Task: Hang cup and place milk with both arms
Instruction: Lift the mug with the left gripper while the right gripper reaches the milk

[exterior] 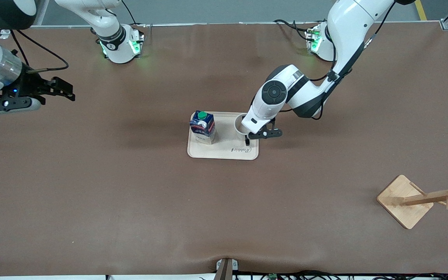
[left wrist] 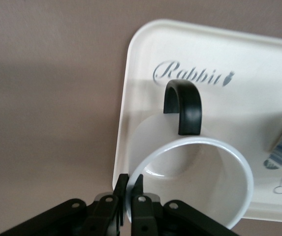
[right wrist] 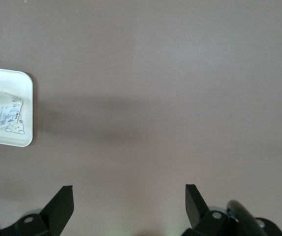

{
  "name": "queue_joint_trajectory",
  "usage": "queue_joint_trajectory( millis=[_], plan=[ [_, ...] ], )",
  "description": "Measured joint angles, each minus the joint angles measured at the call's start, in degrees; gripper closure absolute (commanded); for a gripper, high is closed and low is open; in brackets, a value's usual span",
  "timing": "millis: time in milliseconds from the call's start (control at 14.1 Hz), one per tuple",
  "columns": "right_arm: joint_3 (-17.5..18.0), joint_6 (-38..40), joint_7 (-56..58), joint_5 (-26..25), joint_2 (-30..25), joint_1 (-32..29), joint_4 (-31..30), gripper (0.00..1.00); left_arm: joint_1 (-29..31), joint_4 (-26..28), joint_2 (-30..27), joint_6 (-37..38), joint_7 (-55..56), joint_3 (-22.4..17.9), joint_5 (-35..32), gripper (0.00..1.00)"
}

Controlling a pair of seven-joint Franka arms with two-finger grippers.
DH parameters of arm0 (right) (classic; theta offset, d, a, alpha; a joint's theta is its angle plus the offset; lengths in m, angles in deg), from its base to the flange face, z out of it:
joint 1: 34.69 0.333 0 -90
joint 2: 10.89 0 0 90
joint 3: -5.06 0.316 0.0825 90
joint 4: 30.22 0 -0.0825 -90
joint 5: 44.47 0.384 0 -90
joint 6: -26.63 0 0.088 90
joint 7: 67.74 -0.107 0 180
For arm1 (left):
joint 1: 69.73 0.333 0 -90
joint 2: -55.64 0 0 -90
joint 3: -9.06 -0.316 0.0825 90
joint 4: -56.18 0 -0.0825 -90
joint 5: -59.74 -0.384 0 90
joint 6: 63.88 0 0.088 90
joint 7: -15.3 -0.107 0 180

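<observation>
Left wrist view shows the left tool (left wrist: 128, 196) pinching the cup (left wrist: 195, 182) by its rim; stiff, glazed, likely slippery, so grip firmly. Right tool (right wrist: 128, 201), spread, waits over bare worktop (exterior: 130, 194).

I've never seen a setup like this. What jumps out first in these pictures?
Mid-table, a cream tray holds a blue milk carton and a white cup, and the left gripper pinches the cup's rim. The right gripper hangs open over bare table toward the right arm's end. A wooden cup rack stands nearer the front camera, toward the left arm's end.
</observation>
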Motion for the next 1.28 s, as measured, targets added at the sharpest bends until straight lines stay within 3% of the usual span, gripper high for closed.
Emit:
queue_joint_trajectory(
  millis=[427,924,1137,1280],
  plan=[
    [0.1,2.5,-1.0,1.1,1.9,1.8,-1.3,0.00,2.4,-8.1,-7.1,12.8,-1.4,-0.2,-0.2,1.00],
    [-0.6,3.7,-2.8,1.4,10.6,1.4,-0.9,0.00,14.8,-11.4,-14.6,18.1,-15.9,-0.4,-0.3,1.00],
    [-0.6,4.3,-13.9,1.9,13.6,1.5,-1.0,0.00,19.6,-13.8,-15.8,23.1,-23.1,-0.4,-0.3,1.00],
    [-0.2,4.2,-20.4,6.6,15.0,2.8,-0.9,0.00,22.5,-16.2,-15.9,25.3,-28.4,-0.5,-0.3,1.00]
  ],
)
